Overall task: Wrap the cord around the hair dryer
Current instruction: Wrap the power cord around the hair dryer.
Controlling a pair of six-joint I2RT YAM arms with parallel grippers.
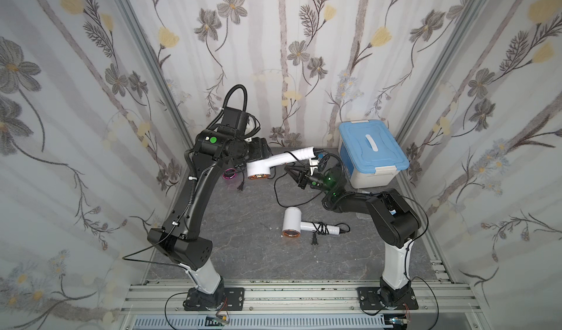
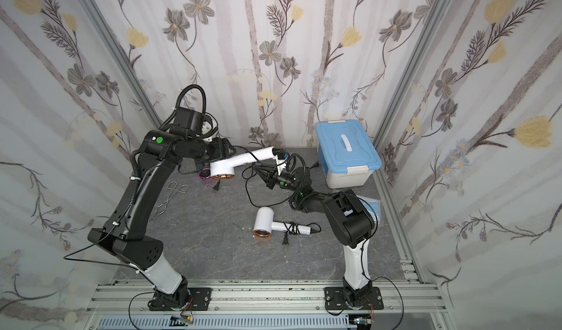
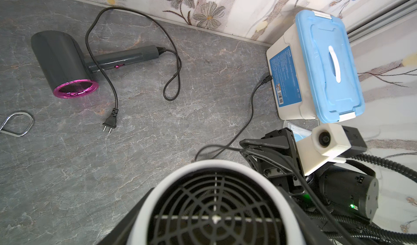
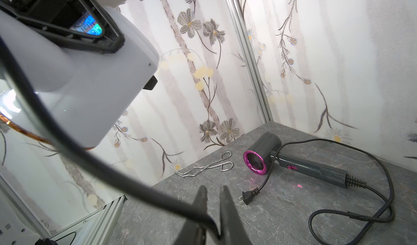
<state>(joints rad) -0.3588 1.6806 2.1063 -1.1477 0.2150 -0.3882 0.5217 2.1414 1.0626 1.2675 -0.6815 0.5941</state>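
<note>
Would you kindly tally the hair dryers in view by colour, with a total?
White: 2, the raised dryer and the wrapped dryer lying on the table.
Dark grey with a pink ring: 1, the grey dryer, its cord loose.
Total: 3

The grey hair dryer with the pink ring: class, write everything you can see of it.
The grey hair dryer lies on its side on the stone-look table, with nothing holding it. Matt dark plastic-looking barrel, glossy magenta ring round a mesh mouth, pink switch on the ribbed handle. Its black cord lies loose: it loops, crosses the handle and ends in a two-pin plug.
</note>
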